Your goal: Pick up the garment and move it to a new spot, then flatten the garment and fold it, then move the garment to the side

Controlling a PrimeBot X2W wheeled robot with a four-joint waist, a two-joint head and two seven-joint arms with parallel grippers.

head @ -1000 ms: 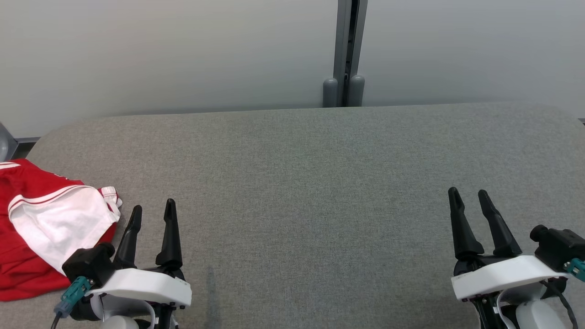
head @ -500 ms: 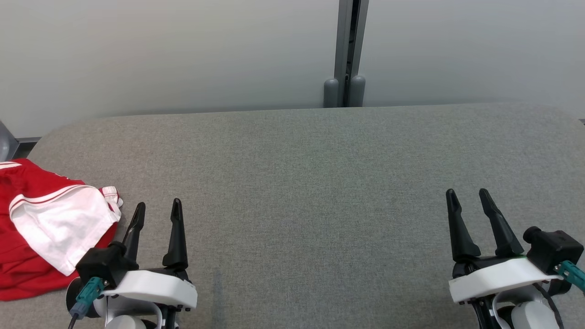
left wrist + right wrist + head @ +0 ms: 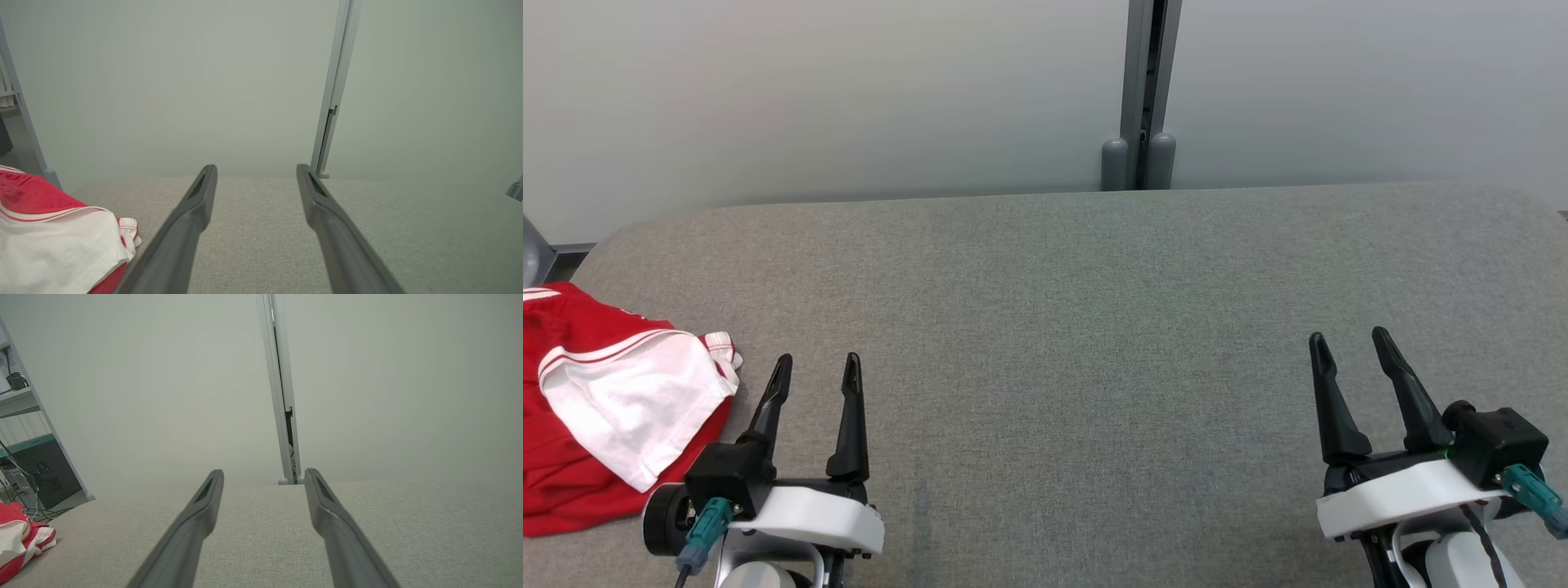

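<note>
The garment (image 3: 596,408) is red with a white panel and white stripes, and lies crumpled at the left end of the grey padded table (image 3: 1078,310). Its white part (image 3: 53,249) fills the lower left of the left wrist view, and the heap (image 3: 20,535) shows small at the far left of the right wrist view. My left gripper (image 3: 817,363) hovers open just right of the garment, not touching it. At the lower right, far from the garment, my right gripper (image 3: 1347,341) is open and empty.
A pale wall with a grey vertical post (image 3: 1145,90) runs behind the table's far edge. Shelving and dark equipment with cables (image 3: 28,469) stand past the table's left end. Bare grey fabric stretches between the two grippers.
My left gripper has shifted a little to the right and back, away from the garment. My right gripper has edged slightly left. The garment has not moved.
</note>
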